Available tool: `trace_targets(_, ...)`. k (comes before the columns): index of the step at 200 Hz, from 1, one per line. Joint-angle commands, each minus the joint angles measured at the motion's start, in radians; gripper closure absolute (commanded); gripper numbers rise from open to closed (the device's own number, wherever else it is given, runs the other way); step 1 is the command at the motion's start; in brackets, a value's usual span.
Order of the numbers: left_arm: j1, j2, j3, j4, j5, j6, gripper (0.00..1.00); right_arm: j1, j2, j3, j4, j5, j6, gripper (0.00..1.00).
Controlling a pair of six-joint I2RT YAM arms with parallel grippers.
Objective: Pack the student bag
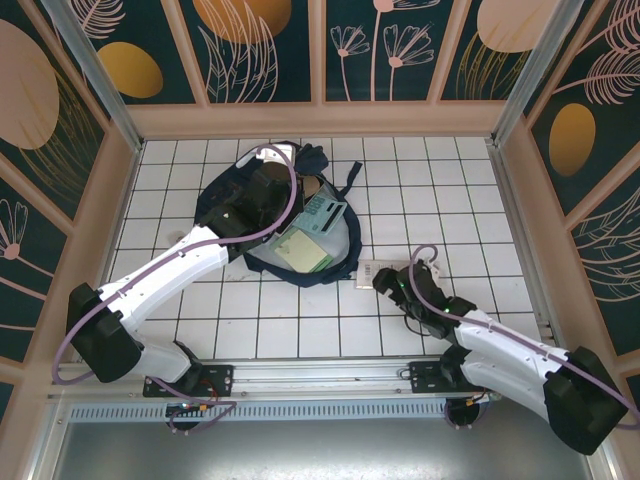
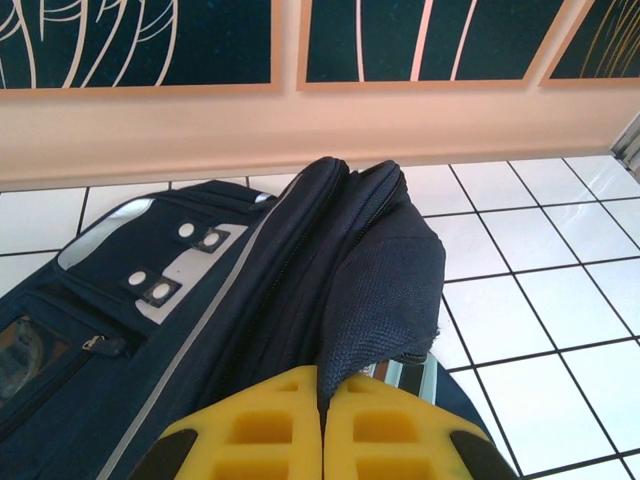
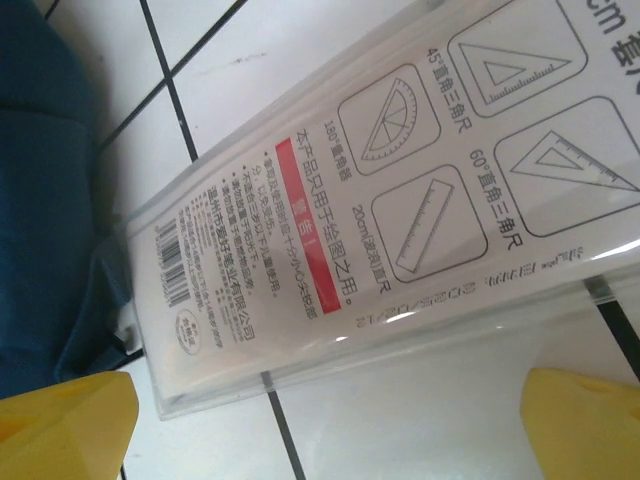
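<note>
**Q:** Navy fabric thing, where is it?
**A:** The student bag [image 1: 215, 195] rests on the white tiled table [image 1: 450, 180], left of centre and toward the back wall, its upper part held up by the left gripper. Its main compartment gapes upward.

**Q:** Anything in the opening?
**A:** A green notepad [image 1: 303, 250], and a teal printed booklet [image 1: 326, 213] just behind it.

**Q:** Left gripper?
**A:** The left gripper [image 2: 322, 390] is right on the bag, at its upper left part in the top view. From the wrist, its yellow fingers [image 2: 290, 400] are pressed together with a flap of navy mesh pinched between the tips. So it is clamped on the bag's fabric. The bag's body runs away from the tips toward the back wall, grey-white patches and reflective stripe to the left.

**Q:** Right gripper?
**A:** The right gripper [image 3: 328, 385] sits low over the tiles, just off the bag's right edge. Its jaws are spread wide and hold nothing.

**Q:** What's under it?
**A:** A clear geometry-set packet [image 3: 400, 190] lies flat on the tiles. It has printed triangles, a protractor, a ruler, a red bar and a barcode. From the wrist camera it lies across the gap between the two fingertips, just beyond them.

**Q:** Packet versus bag?
**A:** The barcode end is just beside the blue fabric. I can't tell whether they touch.
</note>
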Motion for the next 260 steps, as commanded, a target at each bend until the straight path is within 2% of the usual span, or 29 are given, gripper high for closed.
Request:
trace_targets(1, -0.001, -0.021, 0.019, 0.102, -0.009, -0.015, 0.94, -0.066, 0.030, -0.044, 0.082, -0.069, 0.014, 0.01)
trace_targets(20, -0.001, -0.020, 0.028, 0.094, -0.004, -0.014, 0.94, -0.142, 0.045, -0.065, 0.152, -0.135, 0.004, 0.01)
trace_targets(42, -0.001, -0.026, 0.025, 0.095, -0.008, -0.015, 0.94, -0.185, 0.058, -0.047, 0.193, -0.082, -0.035, 0.01)
trace_targets(76, -0.001, -0.021, 0.025, 0.091, -0.004, -0.014, 0.94, -0.268, 0.137, 0.025, 0.263, -0.089, -0.119, 0.01)
trace_targets(137, 0.000, -0.031, 0.017, 0.089, -0.010, -0.013, 0.94, -0.286, 0.288, 0.184, 0.250, -0.067, -0.217, 0.01)
trace_targets(168, -0.001, -0.030, 0.015, 0.090, -0.013, -0.010, 0.94, -0.286, 0.284, 0.220, 0.199, -0.062, -0.230, 0.01)
trace_targets(235, 0.000, -0.022, 0.008, 0.098, -0.013, -0.005, 0.94, -0.301, 0.318, 0.253, 0.072, 0.119, -0.259, 0.01)
trace_targets(260, 0.000, -0.024, 0.005, 0.100, -0.015, -0.004, 0.94, -0.328, 0.383, 0.262, 0.088, 0.125, -0.272, 0.01)
